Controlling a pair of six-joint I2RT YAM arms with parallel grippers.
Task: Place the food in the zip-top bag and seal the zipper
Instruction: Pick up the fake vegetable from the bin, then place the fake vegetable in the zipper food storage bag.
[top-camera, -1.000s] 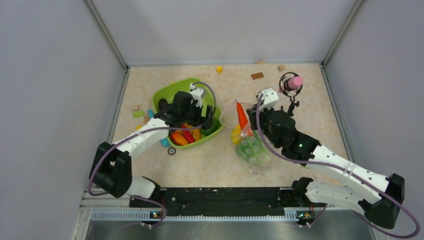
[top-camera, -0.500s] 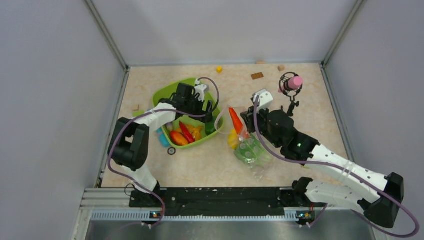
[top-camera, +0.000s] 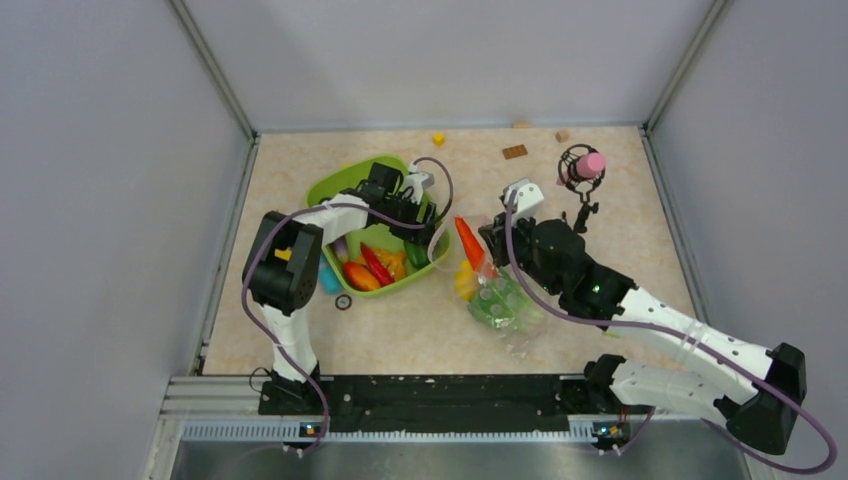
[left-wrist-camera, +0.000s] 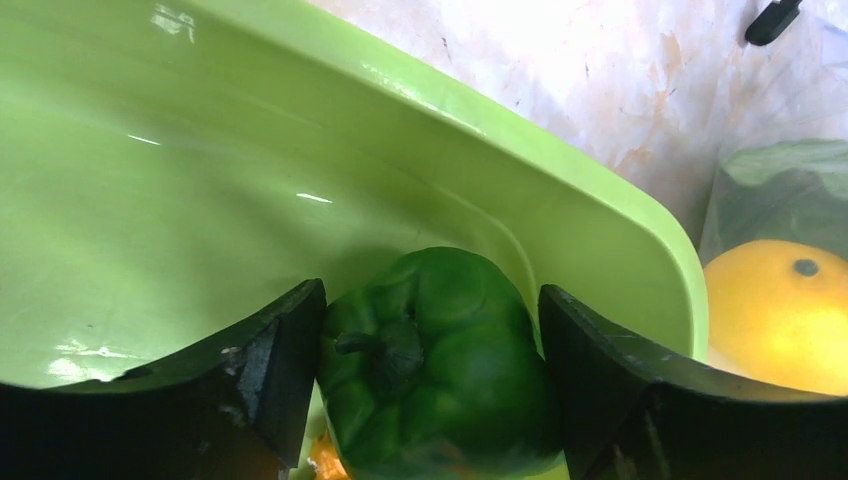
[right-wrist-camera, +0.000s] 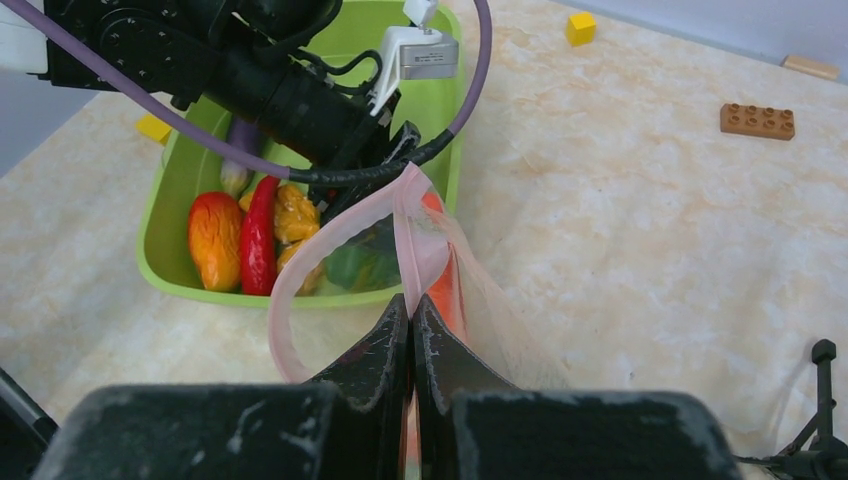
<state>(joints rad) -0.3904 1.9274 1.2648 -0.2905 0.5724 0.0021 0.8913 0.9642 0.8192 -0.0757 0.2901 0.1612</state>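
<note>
In the right corner of the lime-green tray (top-camera: 335, 185) lies a green pepper (left-wrist-camera: 440, 370). My left gripper (left-wrist-camera: 430, 295) is shut on it, a finger pressed to each side. More food sits in the tray: a red chilli (right-wrist-camera: 258, 240), an orange piece and an eggplant (right-wrist-camera: 238, 150). The zip-top bag (top-camera: 515, 320) stands right of the tray, mouth facing it. My right gripper (right-wrist-camera: 411, 300) is shut on the pinkish zipper (right-wrist-camera: 300, 270) and holds the mouth up. Inside the bag are a carrot (top-camera: 468, 243), a lemon (left-wrist-camera: 775, 310) and a pale green cabbage (top-camera: 497, 298).
A black stand with a pink top (top-camera: 583, 165) rises behind the right arm. Loose blocks lie at the back: yellow (top-camera: 438, 138) and brown (top-camera: 514, 151). A blue block (top-camera: 330, 278) and a small black ring (top-camera: 343, 301) lie by the tray's near left side.
My left gripper has moved a little further right over the tray to its right corner and narrowed onto the green pepper. The right gripper has shifted the bag mouth slightly left.
</note>
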